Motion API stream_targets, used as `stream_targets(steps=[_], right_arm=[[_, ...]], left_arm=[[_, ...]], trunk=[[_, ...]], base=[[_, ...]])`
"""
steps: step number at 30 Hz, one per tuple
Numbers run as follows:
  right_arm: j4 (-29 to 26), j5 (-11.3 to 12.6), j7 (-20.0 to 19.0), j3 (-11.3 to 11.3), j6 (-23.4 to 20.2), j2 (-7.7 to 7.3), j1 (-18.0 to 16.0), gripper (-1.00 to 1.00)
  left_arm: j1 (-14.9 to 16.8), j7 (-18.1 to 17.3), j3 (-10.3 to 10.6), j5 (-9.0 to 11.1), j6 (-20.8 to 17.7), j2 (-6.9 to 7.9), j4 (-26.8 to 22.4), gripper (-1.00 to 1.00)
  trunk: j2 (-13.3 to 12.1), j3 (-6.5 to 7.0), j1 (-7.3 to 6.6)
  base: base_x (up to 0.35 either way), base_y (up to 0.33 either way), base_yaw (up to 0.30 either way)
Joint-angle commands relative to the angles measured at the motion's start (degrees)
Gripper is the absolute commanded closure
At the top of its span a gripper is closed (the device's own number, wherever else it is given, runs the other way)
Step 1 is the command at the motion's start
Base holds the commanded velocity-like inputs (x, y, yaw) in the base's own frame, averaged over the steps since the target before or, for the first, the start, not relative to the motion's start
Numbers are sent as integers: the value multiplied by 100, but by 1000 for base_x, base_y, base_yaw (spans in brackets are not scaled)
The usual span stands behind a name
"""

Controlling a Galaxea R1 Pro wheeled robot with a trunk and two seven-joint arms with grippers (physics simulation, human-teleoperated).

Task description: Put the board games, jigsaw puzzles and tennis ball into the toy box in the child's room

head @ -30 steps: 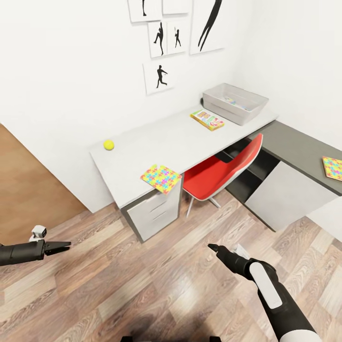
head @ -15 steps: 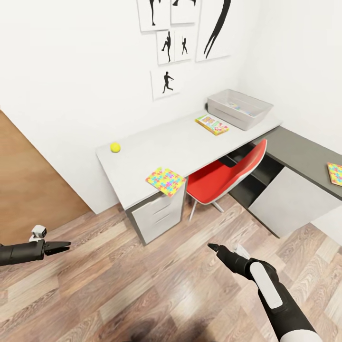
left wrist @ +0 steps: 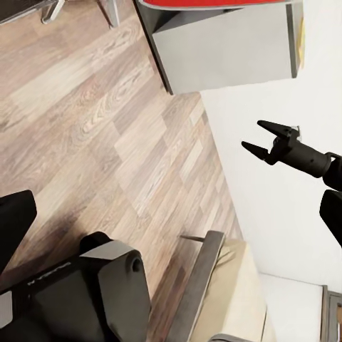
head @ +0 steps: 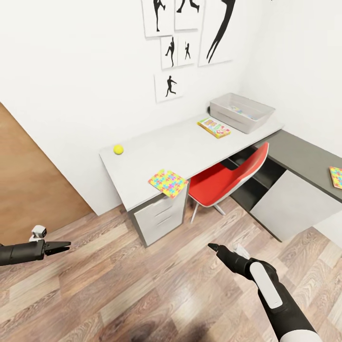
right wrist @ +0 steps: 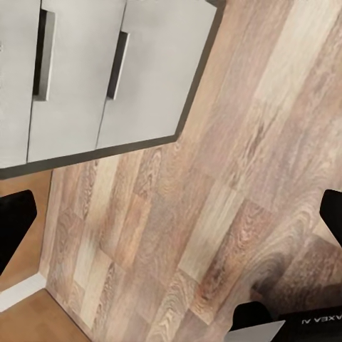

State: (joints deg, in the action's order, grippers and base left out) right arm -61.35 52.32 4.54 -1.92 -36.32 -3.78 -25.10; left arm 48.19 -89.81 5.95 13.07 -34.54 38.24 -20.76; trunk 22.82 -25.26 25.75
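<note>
The light grey table [head: 156,147] stands against the white wall ahead. A yellow tennis ball [head: 118,149] lies near its far left edge. A colourful jigsaw puzzle [head: 167,182] overhangs the front corner above the drawers. A board game [head: 214,128] lies beside the grey toy box [head: 242,112], which holds something colourful. A second jigsaw puzzle [head: 336,176] rests on the dark desk at the right edge. My left gripper [head: 64,246] and right gripper [head: 212,247] hang open and empty over the wood floor, well short of the table. The right gripper [left wrist: 265,142] shows its fingers spread in the left wrist view.
A red chair [head: 228,178] is tucked under the table between the drawer unit [head: 159,216] and the dark corner desk [head: 304,154]. A brown door or panel [head: 33,185] stands at the left. Wood floor [head: 156,285] lies between me and the table.
The whole picture has shifted: the table sits slightly further right and lower in view, so the camera moved. Both arms hold the same pose, and nothing on the table has moved.
</note>
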Motion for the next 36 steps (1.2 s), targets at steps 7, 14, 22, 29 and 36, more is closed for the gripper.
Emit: stream_targets(steps=[7, 14, 22, 29, 36], right_arm=[[-8, 59, 41, -2, -24, 0, -1, -100], [-4, 59, 39, -1, -19, 0, 1, -100], [0, 59, 38, -1, -17, 0, -2, -100], [15, 59, 39, -1, -16, 0, -2, -100], [14, 59, 42, -1, -15, 0, -2, -100]], left_arm=[[6, -19, 52, 38, -61, 0, 2, -100], [6, -19, 48, 38, -61, 2, 2, -100], [6, -19, 47, 38, -61, -1, 2, -100], [6, -19, 47, 38, -61, -1, 2, -100], [6, -19, 47, 38, -57, -1, 2, -100]], trunk=[[10, 45, 3], [10, 110, 3], [10, 186, 3], [10, 253, 3], [10, 320, 3]], base=[[0, 0, 2], [0, 0, 0], [18, -18, 0], [23, -22, 0], [3, -3, 0]])
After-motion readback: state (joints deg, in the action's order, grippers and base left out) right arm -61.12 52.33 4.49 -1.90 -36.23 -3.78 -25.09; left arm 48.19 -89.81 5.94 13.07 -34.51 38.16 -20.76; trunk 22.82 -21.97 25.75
